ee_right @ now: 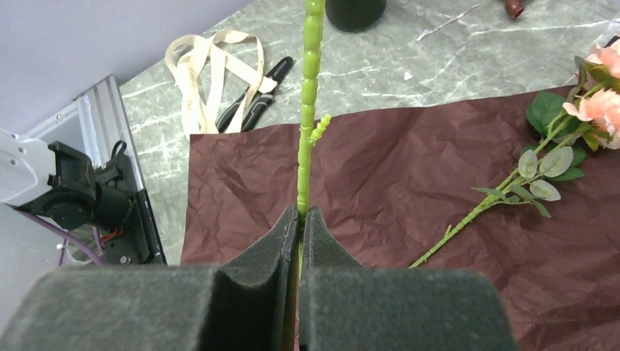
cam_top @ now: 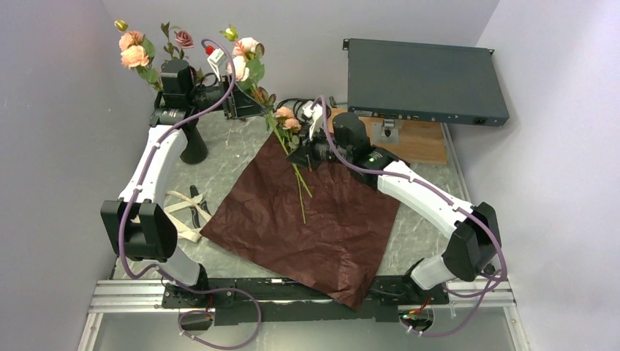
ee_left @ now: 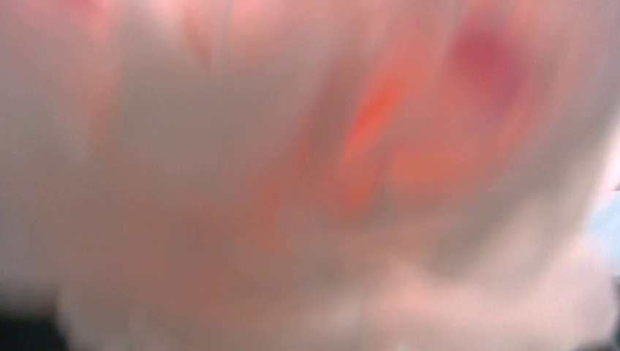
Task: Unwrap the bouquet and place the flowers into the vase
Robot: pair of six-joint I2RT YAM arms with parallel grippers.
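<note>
The bouquet's maroon paper (cam_top: 314, 227) lies spread flat on the table. On it lies a loose flower (cam_top: 286, 118) with pink blooms, seen again as a flower (ee_right: 596, 106) in the right wrist view. The black vase (cam_top: 194, 142) stands at the back left with several roses (cam_top: 134, 53) in it. My right gripper (ee_right: 300, 213) is shut on a bare green stem (ee_right: 310, 88), which runs up-left to a pale bloom (cam_top: 245, 57) beside my left gripper (cam_top: 245, 102). A blurred pink bloom (ee_left: 307, 168) fills the left wrist view and hides the left jaws.
A beige ribbon (cam_top: 179, 212) and black scissors (cam_top: 196, 208) lie left of the paper. A dark flat device (cam_top: 424, 80) sits at the back right on a wooden board (cam_top: 420, 142). Black cables (cam_top: 296, 106) lie behind the right gripper.
</note>
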